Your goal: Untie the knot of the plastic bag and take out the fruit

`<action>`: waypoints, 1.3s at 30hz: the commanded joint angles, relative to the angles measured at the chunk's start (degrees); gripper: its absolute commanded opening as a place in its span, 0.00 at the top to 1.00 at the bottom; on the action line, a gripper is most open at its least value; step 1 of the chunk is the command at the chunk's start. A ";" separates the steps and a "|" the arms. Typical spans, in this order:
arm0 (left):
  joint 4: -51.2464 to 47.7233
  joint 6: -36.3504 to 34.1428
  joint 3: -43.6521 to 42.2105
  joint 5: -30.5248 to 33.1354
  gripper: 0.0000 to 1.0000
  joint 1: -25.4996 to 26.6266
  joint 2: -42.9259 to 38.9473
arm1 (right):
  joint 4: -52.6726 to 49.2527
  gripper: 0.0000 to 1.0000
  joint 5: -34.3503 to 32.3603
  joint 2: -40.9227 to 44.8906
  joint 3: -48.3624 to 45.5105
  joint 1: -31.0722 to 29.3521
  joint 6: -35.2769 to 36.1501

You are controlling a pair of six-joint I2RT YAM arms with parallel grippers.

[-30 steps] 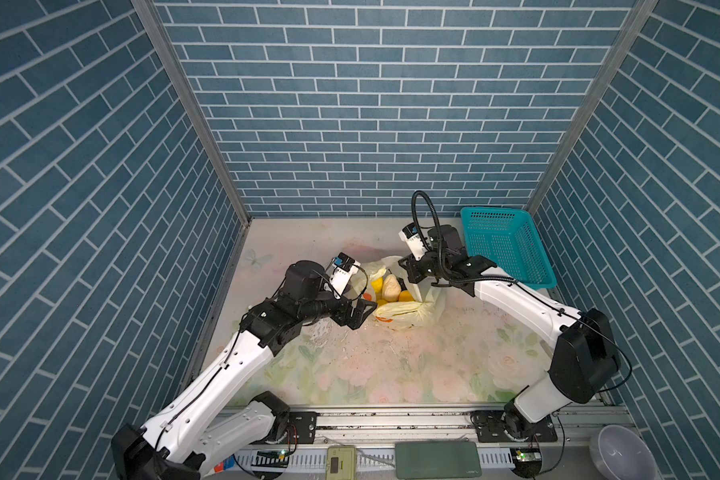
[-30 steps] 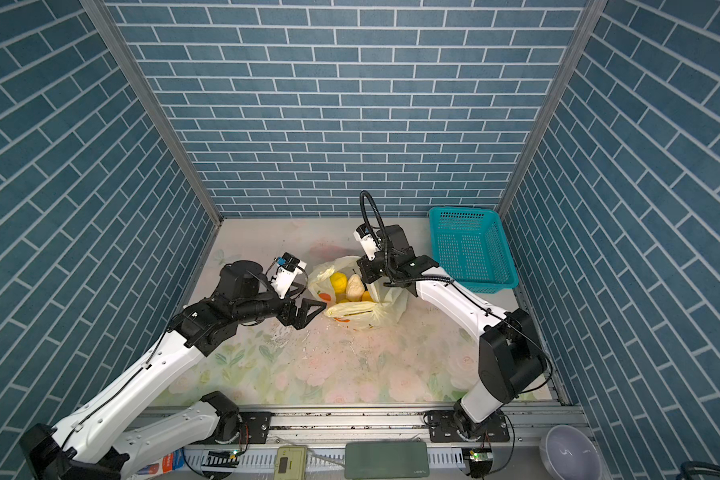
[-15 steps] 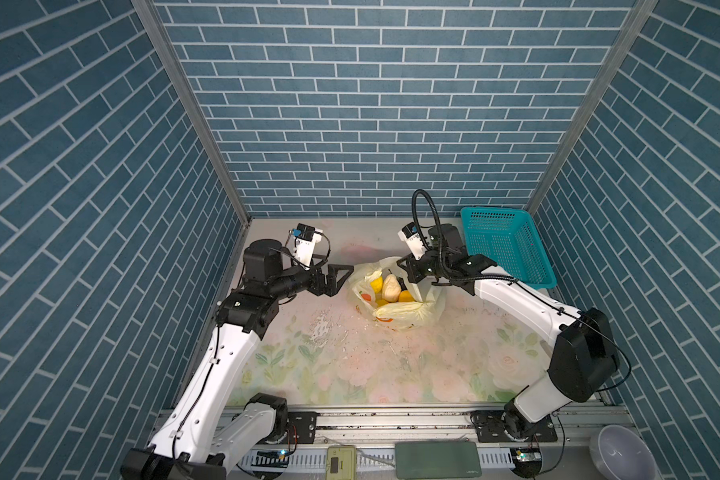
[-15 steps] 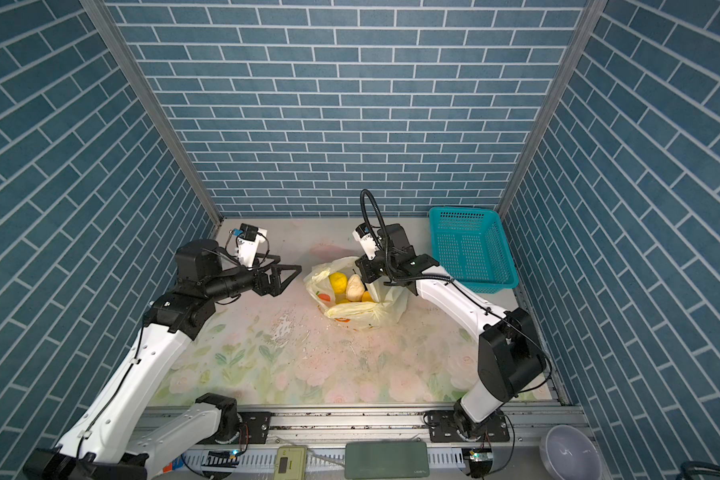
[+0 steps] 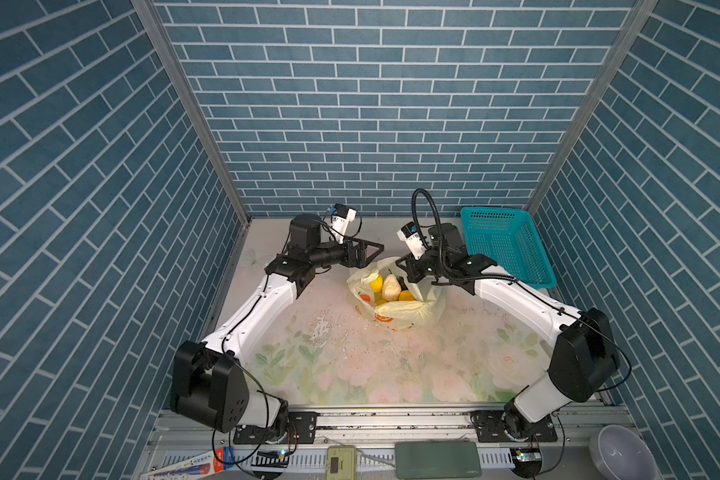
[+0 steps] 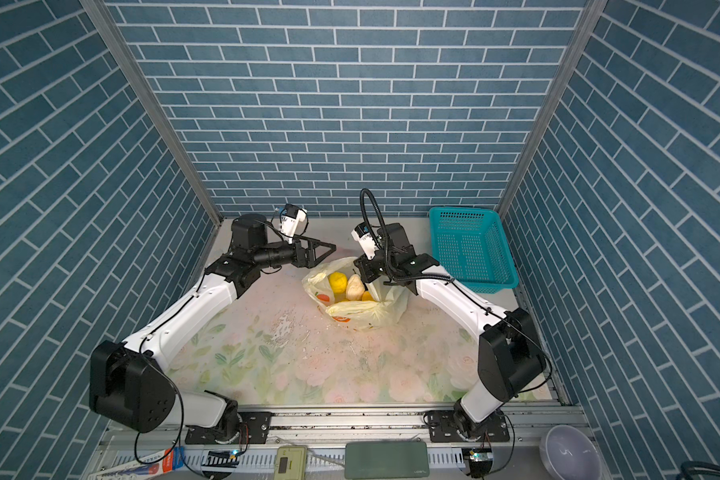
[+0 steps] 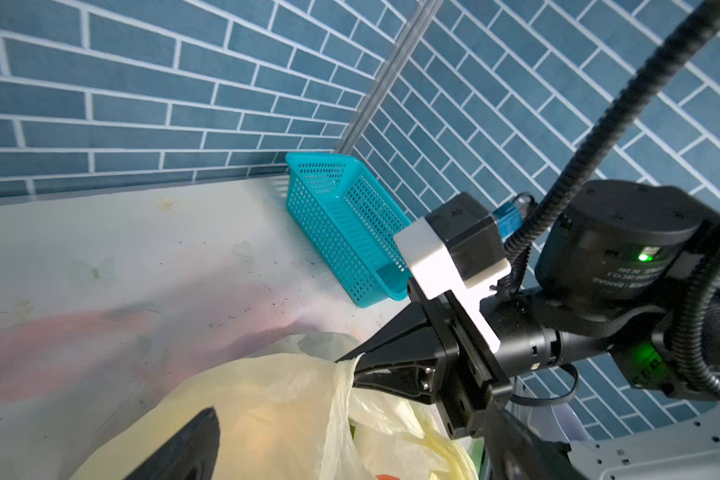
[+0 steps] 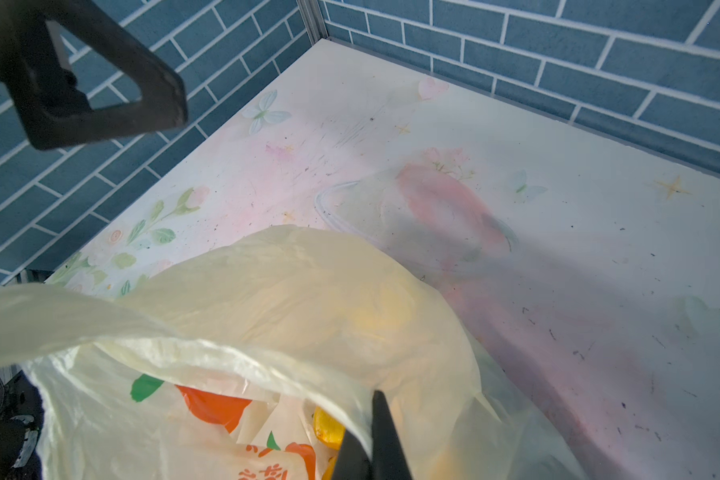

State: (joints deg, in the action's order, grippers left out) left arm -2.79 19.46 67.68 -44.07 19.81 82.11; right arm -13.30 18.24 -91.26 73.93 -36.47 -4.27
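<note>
The plastic bag (image 5: 404, 318) (image 6: 364, 316) lies mid-table in both top views with its mouth open. Fruit shows inside: a yellow lemon (image 5: 376, 283) (image 6: 337, 282), a cream-white piece (image 5: 391, 287) (image 6: 355, 286) and an orange-yellow one (image 5: 406, 296). My right gripper (image 5: 400, 264) (image 6: 358, 262) (image 8: 377, 436) is shut on the bag's far rim, and the left wrist view shows its tips pinching the plastic (image 7: 350, 359). My left gripper (image 5: 375, 249) (image 6: 329, 248) (image 7: 356, 449) hangs open just above the bag's far left rim, holding nothing. The knot is out of view.
A teal basket (image 5: 504, 245) (image 6: 470, 249) (image 7: 341, 216) stands at the back right, close behind my right arm. Brick walls close in the back and both sides. A pale bowl (image 5: 620, 453) sits off the table at the front right.
My left arm has swung from the bag's near left side to the back of the table, its open gripper now over the bag's far left rim. The right gripper keeps its hold.
</note>
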 commanded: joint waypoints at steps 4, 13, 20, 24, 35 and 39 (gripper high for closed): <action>-15.20 -12.62 0.16 5.49 0.01 2.85 -0.16 | -0.29 1.00 0.04 0.05 4.50 -0.25 -0.39; -18.07 -19.68 -4.38 19.31 0.00 5.22 -3.37 | -0.06 1.00 1.41 0.42 5.83 -0.28 -0.51; -13.50 -20.15 -4.87 24.98 0.00 7.16 -0.48 | 0.02 1.00 3.42 0.80 6.05 -0.26 -0.39; -14.10 -21.35 -4.19 28.18 0.13 7.40 1.73 | -0.05 1.00 3.78 1.44 5.70 -0.23 -0.39; -16.88 -17.28 -2.03 31.91 1.00 6.80 1.93 | -7.04 0.85 1.58 -0.19 9.11 0.64 0.06; -20.63 -11.94 -2.16 33.48 1.00 7.85 -2.38 | -18.51 0.42 0.44 2.24 14.36 0.96 -0.89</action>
State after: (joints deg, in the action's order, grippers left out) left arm -19.55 3.11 64.31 -12.38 26.89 83.61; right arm -23.11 19.94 -91.46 82.94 -35.90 -4.71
